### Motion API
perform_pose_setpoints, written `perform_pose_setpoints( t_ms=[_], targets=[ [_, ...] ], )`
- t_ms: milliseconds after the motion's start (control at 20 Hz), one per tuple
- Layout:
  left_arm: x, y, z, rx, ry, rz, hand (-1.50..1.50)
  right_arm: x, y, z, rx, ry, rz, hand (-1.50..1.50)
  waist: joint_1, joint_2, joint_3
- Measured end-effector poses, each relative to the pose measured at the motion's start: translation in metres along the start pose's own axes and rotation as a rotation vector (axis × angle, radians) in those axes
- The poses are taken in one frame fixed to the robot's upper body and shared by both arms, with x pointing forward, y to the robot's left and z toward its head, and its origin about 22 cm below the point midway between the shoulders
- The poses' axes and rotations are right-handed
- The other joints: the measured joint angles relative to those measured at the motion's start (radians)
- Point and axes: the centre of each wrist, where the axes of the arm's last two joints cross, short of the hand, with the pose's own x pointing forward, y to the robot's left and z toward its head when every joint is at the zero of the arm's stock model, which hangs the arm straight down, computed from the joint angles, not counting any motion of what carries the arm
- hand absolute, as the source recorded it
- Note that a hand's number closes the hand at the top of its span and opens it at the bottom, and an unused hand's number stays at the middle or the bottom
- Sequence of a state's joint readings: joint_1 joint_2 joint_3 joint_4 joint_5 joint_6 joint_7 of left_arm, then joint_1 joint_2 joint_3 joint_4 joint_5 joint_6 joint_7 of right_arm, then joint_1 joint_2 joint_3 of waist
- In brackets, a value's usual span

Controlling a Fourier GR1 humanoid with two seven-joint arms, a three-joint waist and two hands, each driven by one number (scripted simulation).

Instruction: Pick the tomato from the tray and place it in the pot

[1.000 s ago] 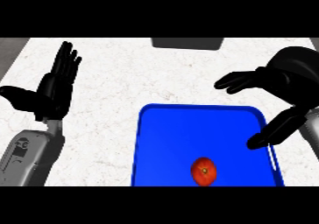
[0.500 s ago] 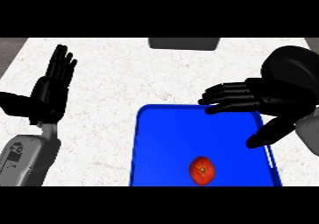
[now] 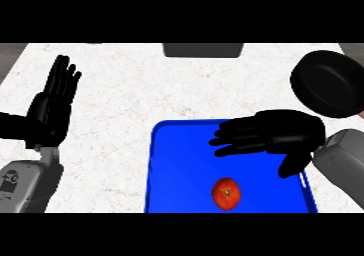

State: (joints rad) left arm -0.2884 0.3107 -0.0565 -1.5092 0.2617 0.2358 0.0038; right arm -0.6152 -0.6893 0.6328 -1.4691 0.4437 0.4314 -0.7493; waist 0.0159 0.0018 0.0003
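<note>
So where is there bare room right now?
Bare counter lies between the left hand, the tray and the grey block. The tray's left half is bare too. Crowded at right: right hand over the tray, pot beyond it.

Red tomato (image 3: 226,193), blue tray (image 3: 181,170), black pot (image 3: 331,84), white speckled counter (image 3: 141,85).

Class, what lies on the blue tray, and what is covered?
A red tomato lies on the blue tray, near its front edge. The open right hand covers the tray's far part, hiding that surface.
</note>
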Motion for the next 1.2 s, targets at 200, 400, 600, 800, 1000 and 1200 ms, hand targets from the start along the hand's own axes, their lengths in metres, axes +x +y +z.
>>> perform_pose_setpoints(
  t_ms=[200, 400, 600, 800, 1000, 1200],
  targets=[
    [0.001, 0.007, -0.002, 0.003, -0.003, -0.005, 0.0, -0.003, 0.019, -0.012, 0.062, 0.019, -0.004, -1.5, -0.006, -0.001, 0.0],
    [-0.001, 0.007, 0.0, 0.008, -0.003, -0.002, 0.0, -0.009, 0.033, -0.018, 0.102, 0.022, -0.005, -1.5, -0.007, -0.001, 0.0],
    [0.002, 0.008, -0.005, 0.008, -0.004, -0.004, 0.0, -0.011, 0.047, -0.023, 0.11, 0.0, 0.003, -1.5, -0.011, -0.001, 0.0],
    [0.004, 0.011, -0.001, 0.008, -0.005, -0.004, 0.0, -0.002, 0.062, -0.029, 0.093, -0.042, -0.003, -1.5, -0.013, -0.002, 0.0],
    [0.002, 0.012, -0.001, 0.014, -0.002, -0.003, 0.0, 0.003, 0.069, -0.034, 0.087, -0.041, 0.005, -1.5, -0.015, -0.002, 0.0],
    [0.002, 0.012, 0.006, 0.006, 0.0, 0.002, 0.0, 0.003, 0.076, -0.043, 0.095, -0.003, 0.031, -1.5, -0.013, -0.002, 0.0]
  ],
)
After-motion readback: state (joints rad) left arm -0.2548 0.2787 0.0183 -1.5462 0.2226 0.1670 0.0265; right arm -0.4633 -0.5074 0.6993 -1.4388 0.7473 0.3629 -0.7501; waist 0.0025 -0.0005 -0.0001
